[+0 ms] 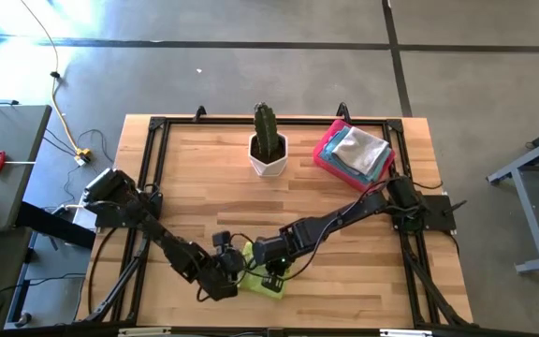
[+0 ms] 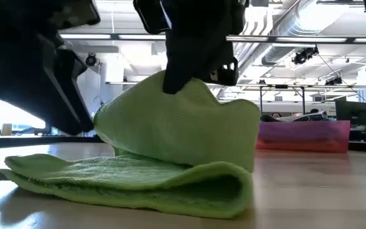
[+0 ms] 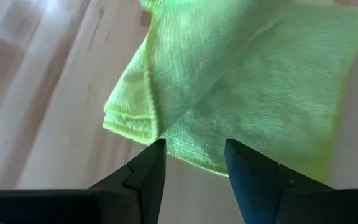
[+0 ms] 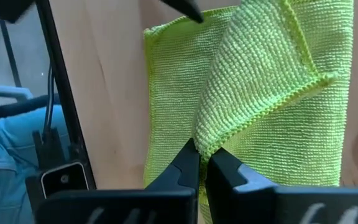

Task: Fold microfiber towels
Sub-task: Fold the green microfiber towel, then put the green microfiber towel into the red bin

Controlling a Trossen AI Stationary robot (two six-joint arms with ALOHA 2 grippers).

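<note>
**Lime green towel half-lifted at the table's front edge**

We see a lime green towel [image 1: 262, 282] lying near the front edge of the wooden table [image 1: 344, 281], between the two arms. The right gripper [image 4: 202, 157] has its jaws clamped together on a raised flap of this towel, pinching the cloth near its stitched edge. In the low view the flap [image 2: 176, 121] stands up from the flat part like a tent, while the lower part lies doubled on the wood with a rounded fold facing the camera.

The left gripper [image 3: 194, 152] sits just beside the towel with its jaws apart; its two dark fingers [image 3: 148, 168] point at the near edge of the cloth, and we cannot tell whether they touch it. They hold nothing.

At the far right corner of the table a pink tray [image 1: 324, 150] holds a stack of folded towels [image 1: 361, 152], with grey on top and light blue showing at the edge. A cactus in a white pot [image 1: 269, 154] stands near the middle of the far side, well apart from the work.
</note>
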